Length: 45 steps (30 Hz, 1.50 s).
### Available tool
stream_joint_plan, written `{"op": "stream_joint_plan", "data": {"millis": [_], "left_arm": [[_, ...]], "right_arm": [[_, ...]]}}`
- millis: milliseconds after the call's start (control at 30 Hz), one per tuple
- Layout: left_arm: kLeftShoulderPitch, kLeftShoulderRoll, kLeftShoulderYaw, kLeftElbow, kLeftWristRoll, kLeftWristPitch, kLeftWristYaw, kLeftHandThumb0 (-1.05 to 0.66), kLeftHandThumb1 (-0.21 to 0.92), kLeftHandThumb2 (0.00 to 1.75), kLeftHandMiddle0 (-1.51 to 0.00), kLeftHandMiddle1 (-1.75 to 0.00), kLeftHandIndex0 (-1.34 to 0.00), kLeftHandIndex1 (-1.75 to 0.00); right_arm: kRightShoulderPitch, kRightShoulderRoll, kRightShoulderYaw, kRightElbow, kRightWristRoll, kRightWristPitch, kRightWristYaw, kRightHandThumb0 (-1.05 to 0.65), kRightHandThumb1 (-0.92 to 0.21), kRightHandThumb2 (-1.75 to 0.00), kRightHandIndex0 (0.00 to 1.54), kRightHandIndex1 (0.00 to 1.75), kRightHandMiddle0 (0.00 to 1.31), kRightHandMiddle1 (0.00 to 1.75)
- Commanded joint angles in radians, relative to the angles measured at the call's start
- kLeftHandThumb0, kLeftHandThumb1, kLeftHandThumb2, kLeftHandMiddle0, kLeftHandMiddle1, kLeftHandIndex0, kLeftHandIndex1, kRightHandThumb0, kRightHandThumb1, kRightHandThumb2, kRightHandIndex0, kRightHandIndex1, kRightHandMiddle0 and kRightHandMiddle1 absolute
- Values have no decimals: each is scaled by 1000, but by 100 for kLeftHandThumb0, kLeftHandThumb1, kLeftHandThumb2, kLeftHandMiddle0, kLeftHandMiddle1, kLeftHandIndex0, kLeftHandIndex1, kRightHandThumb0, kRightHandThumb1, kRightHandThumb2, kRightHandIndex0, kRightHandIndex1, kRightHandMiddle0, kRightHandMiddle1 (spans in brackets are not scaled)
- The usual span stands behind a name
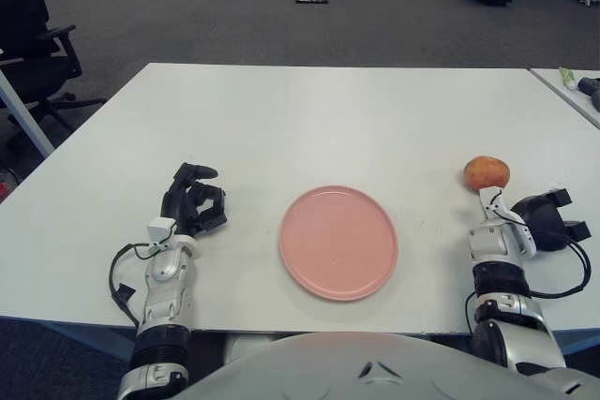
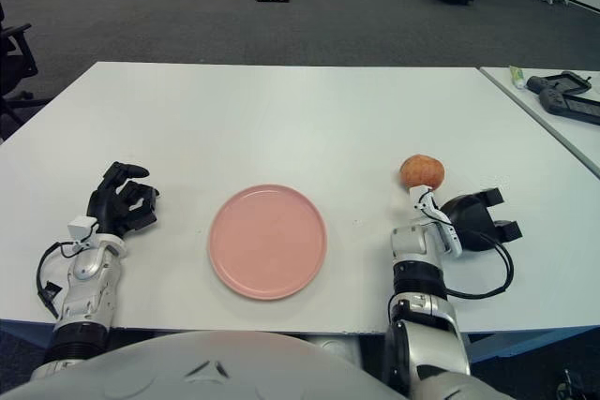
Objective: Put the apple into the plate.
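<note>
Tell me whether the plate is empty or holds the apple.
Empty. The pink plate shows bare; the apple sits on the table beyond the right hand.

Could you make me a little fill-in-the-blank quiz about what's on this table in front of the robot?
1. The plate is ____ in colour.
2. The apple sits on the table, on the plate's ____ side.
3. The hand nearest the apple is the ____ hand.
4. The left hand holds ____.

Missing words: pink; right; right; nothing
</note>
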Motion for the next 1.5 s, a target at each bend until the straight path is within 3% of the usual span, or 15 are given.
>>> {"op": "stream_joint_plan", "data": {"millis": [0, 133, 333, 433, 500, 600, 700, 833, 1000, 1133, 1467], "left_arm": [[16, -2, 2, 19, 0, 17, -2, -1, 36, 127, -49, -175, -46, -171], [18, 4, -1, 25, 16, 3, 1, -1, 36, 127, -49, -175, -45, -172], [20, 9, -4, 26, 21, 2, 0, -1, 39, 125, -46, -175, -42, -174], [20, 7, -1, 23, 15, 10, 1, -1, 40, 123, -45, -175, -42, -174], [20, 4, 2, 21, 10, 14, 2, -1, 41, 123, -45, -175, -41, -175], [21, 2, 3, 19, 6, 16, 2, -1, 41, 122, -44, -175, -41, -175], [21, 2, 3, 18, 4, 16, 2, -1, 41, 122, -44, -175, -41, -175], [21, 2, 3, 17, 0, 19, 0, -1, 40, 123, -46, -175, -42, -174], [18, 2, 3, 19, -1, 24, 1, -1, 39, 124, -47, -175, -42, -173], [19, 2, 1, 17, 3, 24, 2, -1, 39, 125, -48, -175, -42, -173], [25, 2, -9, 5, 18, 23, 7, -1, 39, 125, -47, -175, -43, -173]], "right_arm": [[-16, 6, 2, 96, 58, -56, -30, -77, -50, -81, 0, 174, 0, 138], [-38, -2, 9, 151, 87, -98, -58, -77, -50, -81, 0, 174, 0, 141], [-59, -7, 27, 186, 117, -126, -62, -77, -50, -81, 0, 175, 0, 125], [-62, -9, 45, 177, 130, -131, -34, -76, -50, -80, 0, 149, 0, 111], [-58, -4, 62, 138, 133, -116, 1, -76, -51, -78, 0, 103, 0, 91], [-46, 3, 81, 75, 135, -87, 37, -75, -52, -76, 0, 63, 0, 67], [-20, 3, 102, -1, 141, -68, 83, -75, -53, -76, 0, 34, 0, 45], [40, -3, 141, -122, 134, -84, 141, -81, -56, -74, 0, 8, 0, 16], [71, -35, 183, -163, 116, -100, 204, -91, -62, -62, 0, 1, 0, 3], [71, -51, 199, -218, 112, -62, 265, -95, -68, -50, 0, 0, 0, 1], [63, -72, 219, -281, 99, -24, 322, -99, -70, -41, 0, 0, 0, 0]]}}
